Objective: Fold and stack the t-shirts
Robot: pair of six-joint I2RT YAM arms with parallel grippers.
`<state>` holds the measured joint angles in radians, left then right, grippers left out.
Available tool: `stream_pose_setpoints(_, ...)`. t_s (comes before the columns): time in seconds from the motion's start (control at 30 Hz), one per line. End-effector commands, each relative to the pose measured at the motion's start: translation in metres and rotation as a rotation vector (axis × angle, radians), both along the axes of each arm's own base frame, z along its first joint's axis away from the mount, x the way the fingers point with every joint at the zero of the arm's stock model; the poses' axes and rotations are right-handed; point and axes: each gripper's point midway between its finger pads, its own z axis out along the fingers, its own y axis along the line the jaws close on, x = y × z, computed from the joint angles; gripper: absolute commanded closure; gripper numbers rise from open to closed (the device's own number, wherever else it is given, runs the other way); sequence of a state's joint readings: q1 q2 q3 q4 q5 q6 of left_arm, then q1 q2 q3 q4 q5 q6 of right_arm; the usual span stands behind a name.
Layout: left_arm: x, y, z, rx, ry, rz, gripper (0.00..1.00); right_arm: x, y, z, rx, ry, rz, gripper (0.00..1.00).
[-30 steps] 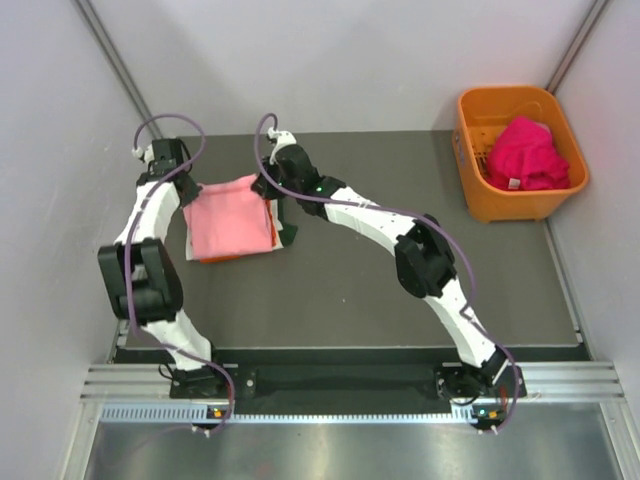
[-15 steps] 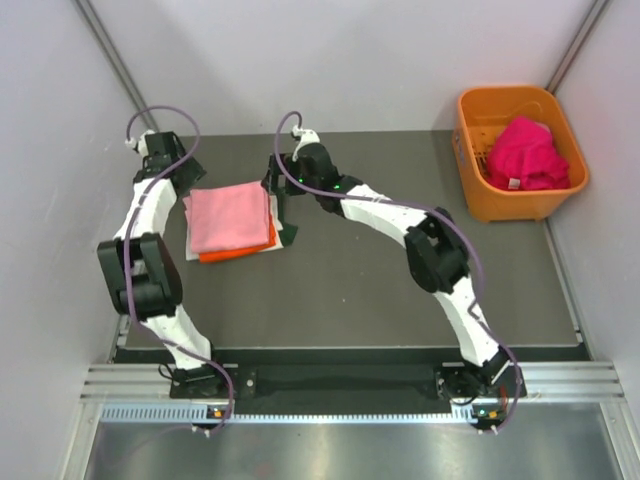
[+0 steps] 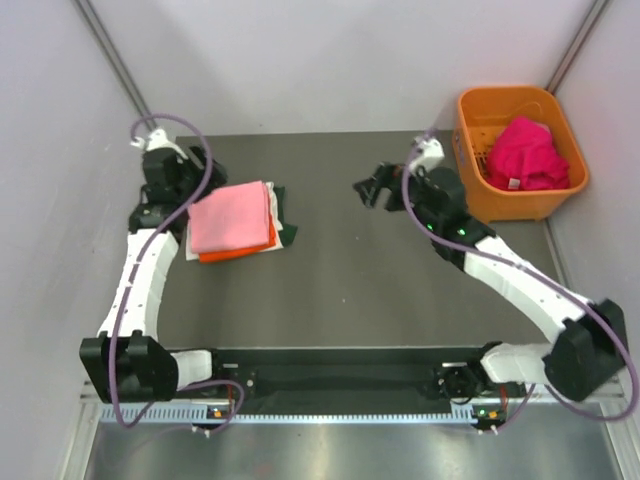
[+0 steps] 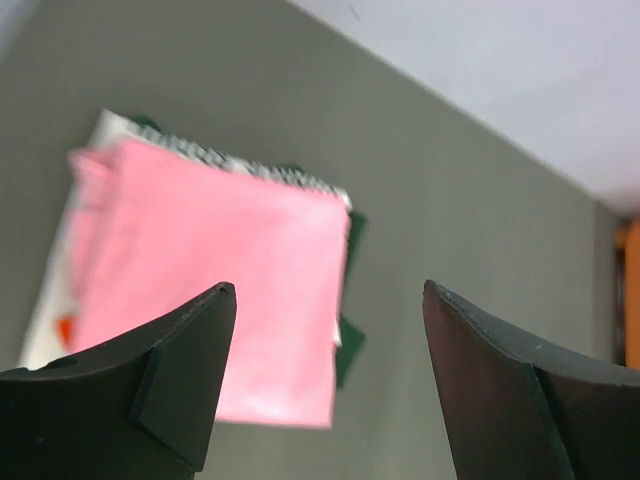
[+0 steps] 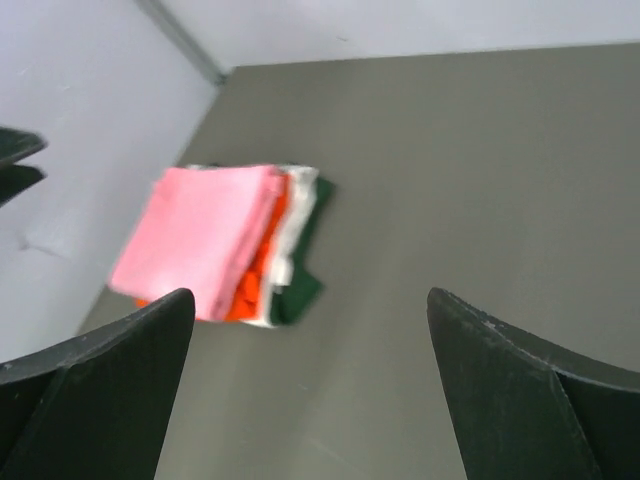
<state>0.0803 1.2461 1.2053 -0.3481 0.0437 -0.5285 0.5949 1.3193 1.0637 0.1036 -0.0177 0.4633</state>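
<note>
The folded stack lies at the far left of the table, light pink t-shirt on top, orange t-shirt, white t-shirt and dark green t-shirt showing beneath. The left gripper hovers beside it, jaws spread. The right gripper hangs mid-table, also released. Magenta t-shirts fill the far-right basket.

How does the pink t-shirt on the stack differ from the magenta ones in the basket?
The pink t-shirt lies folded flat; the magenta t-shirts sit bunched in a heap. The pink one tops the stack on the table; the magenta ones are inside the orange basket. Neither is gripped.
</note>
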Motion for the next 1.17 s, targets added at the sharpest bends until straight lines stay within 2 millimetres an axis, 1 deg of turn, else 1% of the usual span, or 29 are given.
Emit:
stream_pose_setpoints(0.0,-0.007,-0.065,-0.010,-0.001,0.000,-0.170,0.21,-0.017,-0.048,-0.023,-0.033,-0.005,-0.074,0.01)
stream_pose_setpoints(0.03,-0.011,-0.076,-0.022,0.004,0.019,-0.194,0.21,-0.017,-0.065,-0.028,-0.052,-0.013,-0.120,0.00)
stream_pose_setpoints(0.07,-0.012,-0.087,-0.021,0.001,-0.008,-0.219,0.22,-0.024,-0.077,-0.051,-0.089,0.012,-0.140,0.00)
stream_pose_setpoints(0.1,-0.018,-0.107,-0.026,-0.013,-0.010,-0.259,0.22,-0.029,-0.094,-0.044,-0.103,-0.030,-0.182,0.00)
stream_pose_setpoints(0.13,-0.025,-0.115,-0.047,-0.019,0.017,-0.277,0.22,-0.033,-0.102,-0.050,-0.118,-0.032,-0.198,0.00)
stream_pose_setpoints(0.17,-0.026,-0.124,-0.045,-0.028,-0.020,-0.297,0.22,-0.041,-0.113,-0.073,-0.159,-0.003,-0.215,0.00)
stream_pose_setpoints(0.2,-0.034,-0.141,-0.053,-0.026,-0.022,-0.347,0.22,-0.047,-0.124,-0.070,-0.154,-0.020,-0.246,0.00)
stream_pose_setpoints(0.23,-0.044,-0.144,-0.079,-0.003,0.017,-0.355,0.19,-0.049,-0.134,-0.077,-0.154,-0.013,-0.279,0.00)
stream_pose_setpoints(0.27,-0.050,-0.146,-0.087,0.027,0.010,-0.356,0.18,-0.055,-0.143,-0.101,-0.163,0.009,-0.298,0.00)
stream_pose_setpoints(0.3,-0.055,-0.157,-0.091,0.056,-0.020,-0.395,0.18,-0.060,-0.152,-0.101,-0.153,-0.016,-0.317,0.00)
stream_pose_setpoints(0.33,-0.067,-0.155,-0.121,0.075,0.024,-0.401,0.15,-0.063,-0.156,-0.108,-0.156,-0.022,-0.331,0.00)
stream_pose_setpoints(0.37,-0.071,-0.155,-0.127,0.076,0.011,-0.412,0.14,-0.070,-0.163,-0.132,-0.174,0.001,-0.351,0.00)
stream_pose_setpoints(0.4,-0.076,-0.155,-0.137,0.082,0.012,-0.424,0.13,-0.070,-0.174,-0.128,-0.165,-0.035,-0.411,0.00)
stream_pose_setpoints(0.43,-0.082,-0.154,-0.152,0.086,0.013,-0.434,0.12,-0.071,-0.180,-0.134,-0.174,-0.041,-0.431,0.00)
stream_pose_setpoints(0.47,-0.086,-0.153,-0.154,0.091,0.003,-0.443,0.12,-0.075,-0.184,-0.148,-0.179,-0.028,-0.448,0.00)
stream_pose_setpoints(0.5,-0.089,-0.151,-0.161,0.090,0.004,-0.441,0.12,-0.074,-0.192,-0.145,-0.166,-0.040,-0.496,0.00)
stream_pose_setpoints(0.57,-0.089,-0.150,-0.165,0.083,0.004,-0.430,0.13,-0.074,-0.193,-0.140,-0.173,-0.063,-0.495,0.00)
stream_pose_setpoints(0.6,-0.090,-0.149,-0.170,0.081,0.011,-0.426,0.13,-0.072,-0.193,-0.137,-0.164,-0.081,-0.503,0.01)
stream_pose_setpoints(0.67,-0.087,-0.150,-0.176,0.075,0.013,-0.415,0.13,-0.071,-0.196,-0.143,-0.157,-0.067,-0.522,0.00)
stream_pose_setpoints(0.83,-0.086,-0.157,-0.188,0.068,0.059,-0.453,0.16,-0.068,-0.195,-0.149,-0.165,-0.022,-0.533,0.00)
stream_pose_setpoints(0.87,-0.085,-0.157,-0.187,0.071,0.059,-0.453,0.16,-0.067,-0.195,-0.152,-0.170,-0.008,-0.533,0.00)
stream_pose_setpoints(0.93,-0.085,-0.155,-0.185,0.081,0.051,-0.444,0.16,-0.066,-0.194,-0.151,-0.170,-0.003,-0.533,0.00)
stream_pose_setpoints(1.0,-0.086,-0.151,-0.185,0.092,0.056,-0.432,0.16,-0.066,-0.194,-0.154,-0.175,0.012,-0.535,0.00)
stream_pose_setpoints(1.07,-0.086,-0.151,-0.180,0.093,0.048,-0.434,0.16,-0.066,-0.194,-0.156,-0.179,0.022,-0.532,0.00)
stream_pose_setpoints(1.1,-0.088,-0.151,-0.181,0.093,0.049,-0.438,0.17,-0.066,-0.194,-0.155,-0.180,0.023,-0.533,0.00)
stream_pose_setpoints(1.13,-0.088,-0.152,-0.178,0.090,0.037,-0.443,0.17,-0.065,-0.194,-0.153,-0.180,0.021,-0.533,0.00)
